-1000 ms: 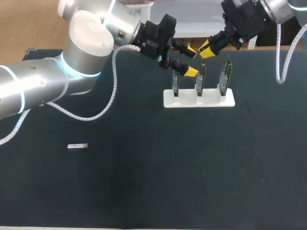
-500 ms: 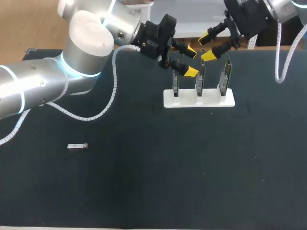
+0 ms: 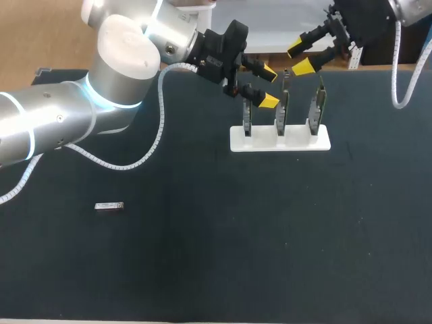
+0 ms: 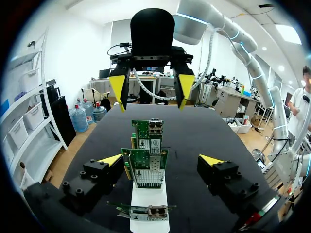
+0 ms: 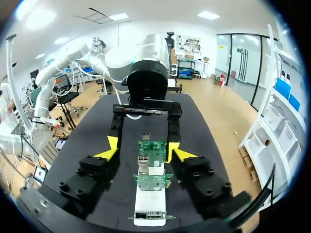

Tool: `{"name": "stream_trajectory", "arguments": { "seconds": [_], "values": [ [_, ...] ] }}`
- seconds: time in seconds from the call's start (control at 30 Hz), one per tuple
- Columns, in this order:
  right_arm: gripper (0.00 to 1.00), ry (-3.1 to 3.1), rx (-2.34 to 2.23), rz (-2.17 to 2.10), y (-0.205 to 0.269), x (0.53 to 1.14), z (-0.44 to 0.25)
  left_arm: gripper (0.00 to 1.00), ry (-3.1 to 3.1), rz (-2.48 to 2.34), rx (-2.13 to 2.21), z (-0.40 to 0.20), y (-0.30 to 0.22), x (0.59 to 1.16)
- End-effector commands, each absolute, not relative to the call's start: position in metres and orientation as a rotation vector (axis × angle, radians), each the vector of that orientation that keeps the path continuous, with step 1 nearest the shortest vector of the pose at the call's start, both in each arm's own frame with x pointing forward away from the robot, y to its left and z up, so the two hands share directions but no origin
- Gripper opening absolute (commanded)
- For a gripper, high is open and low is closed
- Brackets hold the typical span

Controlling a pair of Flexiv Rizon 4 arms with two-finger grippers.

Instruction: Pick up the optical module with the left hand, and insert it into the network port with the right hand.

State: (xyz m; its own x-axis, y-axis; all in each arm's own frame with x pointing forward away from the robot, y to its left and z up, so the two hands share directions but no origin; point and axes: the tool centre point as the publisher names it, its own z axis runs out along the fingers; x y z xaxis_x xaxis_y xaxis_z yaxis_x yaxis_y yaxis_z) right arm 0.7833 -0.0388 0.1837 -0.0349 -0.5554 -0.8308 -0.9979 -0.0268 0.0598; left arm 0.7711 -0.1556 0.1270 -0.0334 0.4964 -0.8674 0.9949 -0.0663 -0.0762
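The dark surface (image 3: 270, 256) fills most of the head view, and a wide stretch of it runs along the lower edge and right side. The left arm (image 3: 121, 61) comes in from the left edge and reaches past the middle to the upper centre. There the left tool (image 3: 269, 87) hangs spread wide, holding nothing, over the left and middle cards. The right arm (image 3: 364, 17) enters at the upper right corner. The right tool (image 3: 299, 58) is likewise wide and holds nothing, facing the other near the far edge.

Below them a white holder (image 3: 280, 138) carries three green network cards (image 3: 315, 108) upright in a row. In the left wrist view the cards stand between the spread fingers (image 4: 112, 159), apart from both.

The optical module (image 3: 109, 206), a small grey metal bar, lies flat at the lower left, well apart from both tools.
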Motion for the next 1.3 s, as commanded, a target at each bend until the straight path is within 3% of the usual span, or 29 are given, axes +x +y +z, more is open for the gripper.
{"name": "stream_trajectory", "arguments": {
  "seconds": [0.03, 1.3],
  "values": [
    [0.0, 1.644, -1.642, 0.939, -0.037, 0.785, 0.184, 1.0, 1.591, -1.026, 1.627, 0.127, -0.156, 0.773],
    [0.0, 1.682, -1.634, 0.981, -0.023, 0.787, 0.163, 1.0, 1.591, -1.026, 1.627, 0.127, -0.156, 0.773]
  ]
}}
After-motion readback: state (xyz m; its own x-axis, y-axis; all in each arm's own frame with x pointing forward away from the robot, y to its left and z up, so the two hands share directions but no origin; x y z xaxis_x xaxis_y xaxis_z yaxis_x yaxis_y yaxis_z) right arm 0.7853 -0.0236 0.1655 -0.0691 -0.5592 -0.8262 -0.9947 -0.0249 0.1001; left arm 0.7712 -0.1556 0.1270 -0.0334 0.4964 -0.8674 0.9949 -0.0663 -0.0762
